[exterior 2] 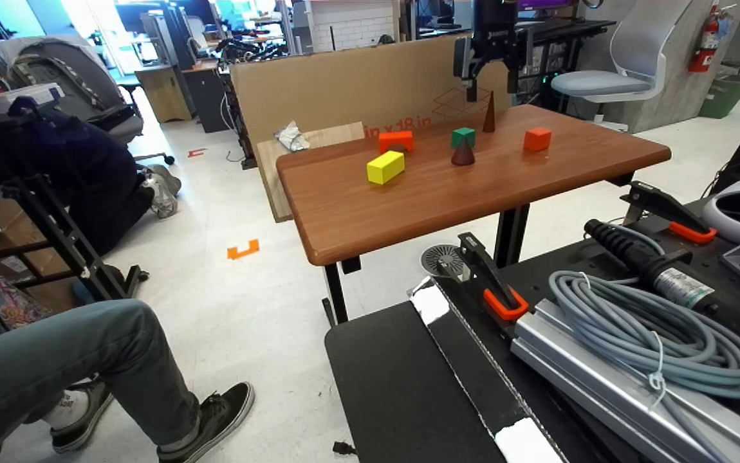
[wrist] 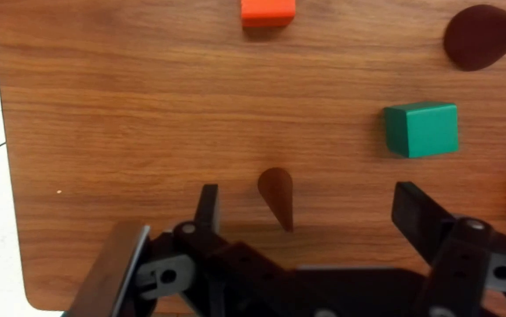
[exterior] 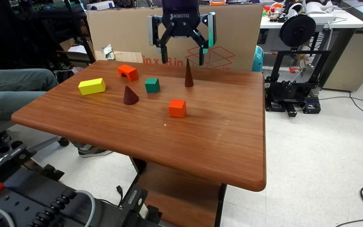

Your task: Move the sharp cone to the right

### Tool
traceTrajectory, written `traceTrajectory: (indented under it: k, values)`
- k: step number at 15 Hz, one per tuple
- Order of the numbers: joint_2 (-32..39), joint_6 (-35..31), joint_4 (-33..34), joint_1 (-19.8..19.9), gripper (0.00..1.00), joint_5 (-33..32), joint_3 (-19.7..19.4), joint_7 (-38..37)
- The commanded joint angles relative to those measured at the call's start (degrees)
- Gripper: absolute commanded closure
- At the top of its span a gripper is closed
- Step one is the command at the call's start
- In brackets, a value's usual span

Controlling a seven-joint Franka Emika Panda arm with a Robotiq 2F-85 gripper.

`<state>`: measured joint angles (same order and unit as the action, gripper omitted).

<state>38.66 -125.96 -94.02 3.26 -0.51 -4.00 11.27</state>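
The hand, spread wide and empty, is over the sharp cone on the worktop; how high is hard to tell. Reaching step, I think; next, down and pinch.

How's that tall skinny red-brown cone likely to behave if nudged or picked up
The tall red-brown cone would probably tip if pushed high, given its narrow base. Fallen, its round body may roll in a curve. Its tapering sides might slip from a high grip.
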Motion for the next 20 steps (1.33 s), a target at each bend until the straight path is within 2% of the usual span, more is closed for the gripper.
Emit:
traceTrajectory:
  k: [1, 2, 11, 12, 13, 15, 20]
  values:
    - [2.3, 1.3, 3.6, 0.8, 0.08, -1.7, 0.8, -0.3]
    - [2.4, 1.4, 3.8, 0.9, 0.26, -1.6, 1.1, 0.0]
    - [3.4, 2.0, 5.4, 1.0, 0.95, -1.9, 0.9, 0.0]
    - [3.3, 2.1, 5.3, 1.0, 1.00, -1.9, 0.9, 0.1]
    - [3.3, 2.2, 5.3, 1.1, 1.00, -1.9, 1.0, 0.2]
    - [3.0, 2.7, 5.4, 1.2, 0.97, -1.8, 1.1, 0.5]
    - [-2.1, 4.5, 4.1, 2.3, 0.97, -1.4, 1.3, 2.7]
